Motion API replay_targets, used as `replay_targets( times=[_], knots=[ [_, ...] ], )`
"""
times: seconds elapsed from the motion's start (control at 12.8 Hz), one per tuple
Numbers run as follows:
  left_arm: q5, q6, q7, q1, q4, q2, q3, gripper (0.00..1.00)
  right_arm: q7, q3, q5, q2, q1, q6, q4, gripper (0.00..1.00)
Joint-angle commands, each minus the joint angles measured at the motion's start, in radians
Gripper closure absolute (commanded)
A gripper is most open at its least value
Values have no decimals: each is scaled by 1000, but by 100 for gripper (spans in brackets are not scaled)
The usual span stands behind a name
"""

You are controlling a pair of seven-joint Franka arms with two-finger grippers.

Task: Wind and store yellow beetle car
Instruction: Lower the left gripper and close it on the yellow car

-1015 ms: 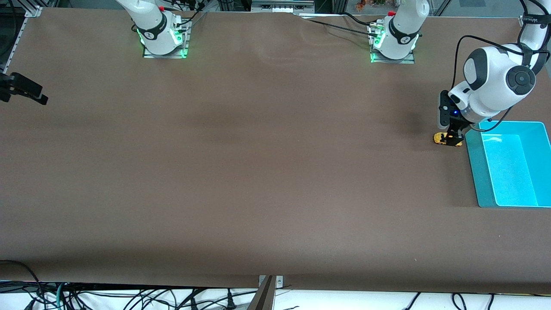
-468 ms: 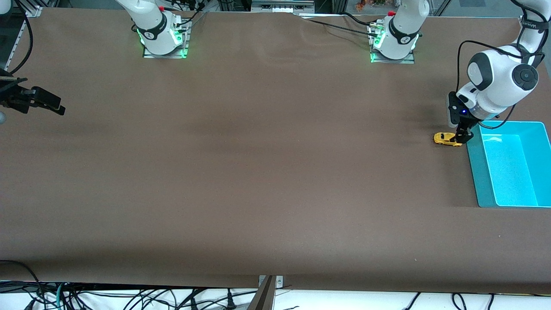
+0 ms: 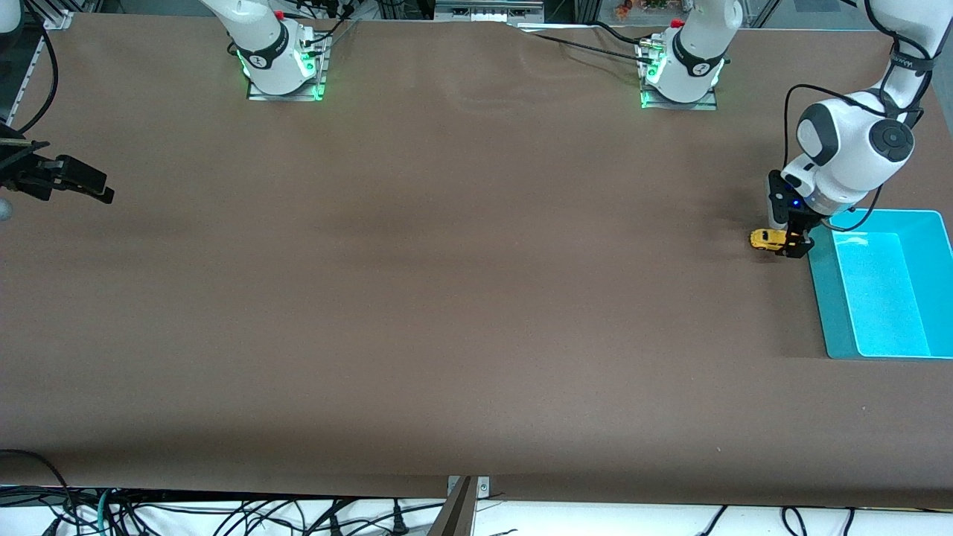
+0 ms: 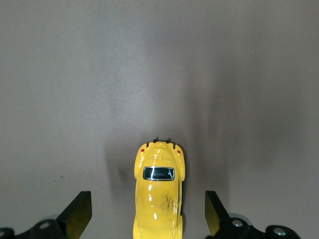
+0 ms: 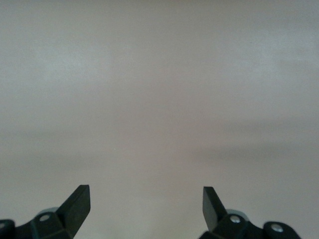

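The yellow beetle car [image 3: 765, 239] stands on the brown table at the left arm's end, right beside the turquoise bin [image 3: 821, 286]. My left gripper [image 3: 791, 243] is down over the car's bin-side end. In the left wrist view the car [image 4: 158, 199] lies between the two open fingers, with a gap on each side, and the left gripper [image 4: 147, 213] is not touching it. My right gripper [image 3: 89, 184] is open and empty, and waits over the table's edge at the right arm's end; the right wrist view shows only bare table between its fingers [image 5: 144, 205].
The turquoise bin has nothing in it. Both arm bases [image 3: 283, 63] [image 3: 681, 71] stand along the table's robot side. Cables hang below the table edge nearest the front camera.
My left gripper shifted from beside the car toward the bin to straddling the car's end. My right gripper moved a little inward over the table, then held still.
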Motion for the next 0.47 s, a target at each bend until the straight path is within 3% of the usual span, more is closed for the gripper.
replay_targets(
  times=[0.0, 0.31, 0.39],
  knots=[
    [15, 62, 13, 25, -17, 28, -9, 0, 2, -3, 20, 15, -1, -9, 19, 0],
    [12, 106, 13, 25, -45, 33, -9, 0, 2, -3, 20, 17, -1, -14, 18, 0],
    [12, 106, 13, 25, -45, 33, -9, 5, 2, -3, 20, 17, 1, -15, 18, 0]
  ],
)
